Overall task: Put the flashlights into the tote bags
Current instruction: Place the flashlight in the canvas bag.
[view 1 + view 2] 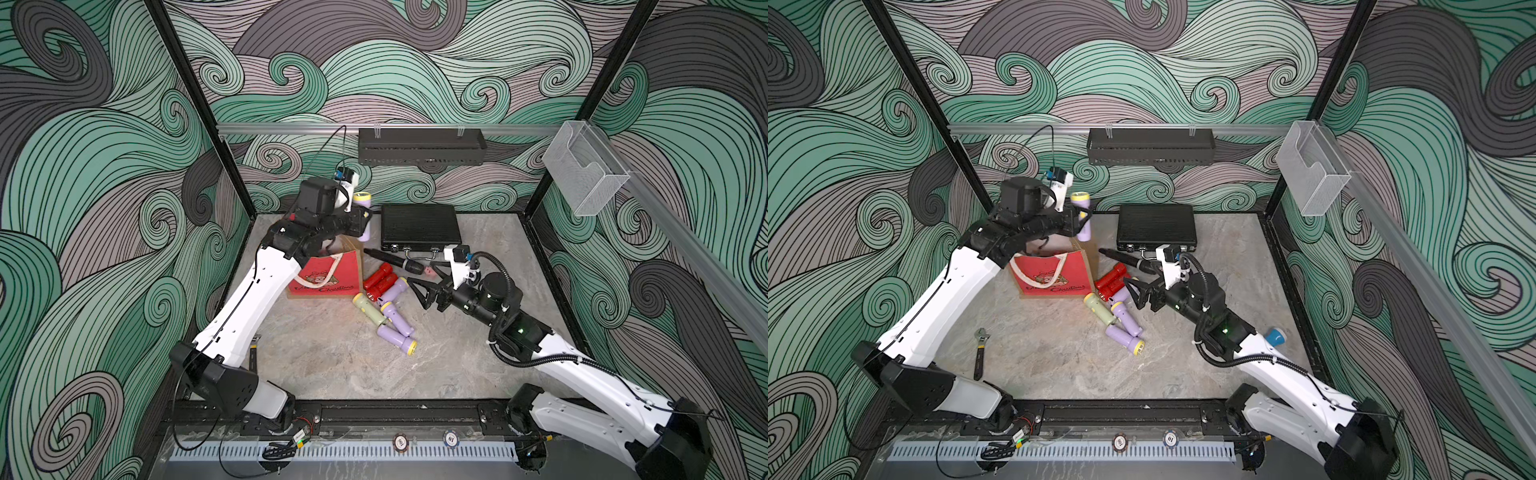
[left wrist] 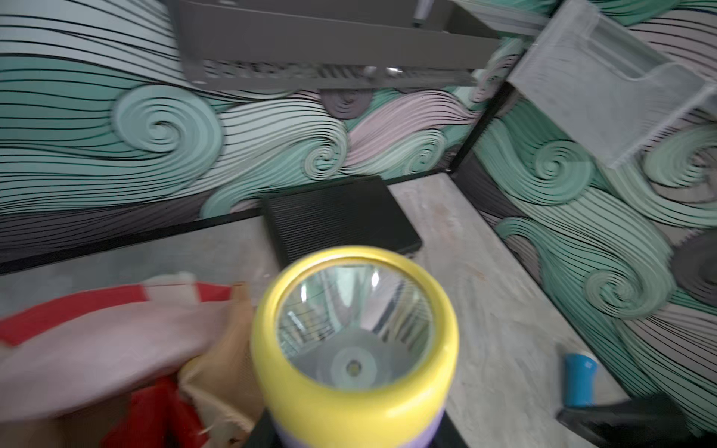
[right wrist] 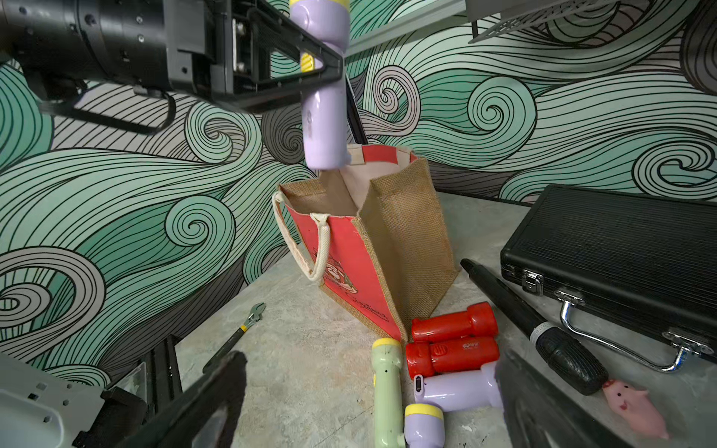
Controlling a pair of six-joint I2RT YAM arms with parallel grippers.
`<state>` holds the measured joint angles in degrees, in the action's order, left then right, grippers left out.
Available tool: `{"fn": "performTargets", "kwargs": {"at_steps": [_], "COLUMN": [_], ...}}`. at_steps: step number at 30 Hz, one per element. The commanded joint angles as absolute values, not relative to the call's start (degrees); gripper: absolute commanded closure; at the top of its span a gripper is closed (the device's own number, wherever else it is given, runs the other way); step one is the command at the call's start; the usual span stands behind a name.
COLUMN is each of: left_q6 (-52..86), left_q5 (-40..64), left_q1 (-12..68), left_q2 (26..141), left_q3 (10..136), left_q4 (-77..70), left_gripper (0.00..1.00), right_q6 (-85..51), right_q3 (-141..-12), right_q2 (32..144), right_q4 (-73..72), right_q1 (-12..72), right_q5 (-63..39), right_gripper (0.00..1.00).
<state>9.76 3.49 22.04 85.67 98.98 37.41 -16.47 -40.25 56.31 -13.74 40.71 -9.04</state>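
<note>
Yellow-headed lilac plastic flashlight (image 2: 355, 341) hangs tail-down, clamped in your left gripper (image 1: 359, 218) above the 1 o'clock corner of the red-fronted jute tote bag (image 1: 328, 278), seemingly for a drop. Your right gripper (image 1: 417, 294), jaws spread and empty, faces loose flashlights (image 1: 386, 307) at the bag's 4 o'clock.

Top views high at front, downward; both wrist views close on tote bag (image 3: 407, 240)

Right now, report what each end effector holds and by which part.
Left end effector grips a lilac flashlight by its upper body, just below the yellow head. Right end effector is open, holding nothing.
</note>
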Motion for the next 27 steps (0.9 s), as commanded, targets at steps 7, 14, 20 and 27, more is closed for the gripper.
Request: {"fn": "performTargets", "kwargs": {"at_steps": [7, 14, 20, 27], "left_q6": [6.3, 6.0, 7.5, 9.3], "left_q5": [-12.4, -12.8, -11.5, -10.9], "left_q1": [13.8, 12.8, 12.8, 12.8], "left_q2": [94.0, 101.8, 105.4, 108.7], "left_q3": [104.9, 106.0, 104.6, 102.9], "left_q4": [50.2, 51.5, 52.8, 56.2], "left_gripper": [1.00, 1.00, 1.00, 1.00], "right_q6": [-15.1, -14.6, -14.0, -13.5], "right_q3": [-44.0, -44.5, -44.0, -44.5], "right_q2": [58.8, 59.5, 58.8, 59.2], "right_q4": [-8.8, -7.7, -7.0, -7.0], "right_q1": [41.0, 41.0, 41.0, 41.0], "right_q5": [-7.9, -7.7, -6.6, -6.4], "right_gripper": [0.01, 0.01, 0.01, 0.01]}}
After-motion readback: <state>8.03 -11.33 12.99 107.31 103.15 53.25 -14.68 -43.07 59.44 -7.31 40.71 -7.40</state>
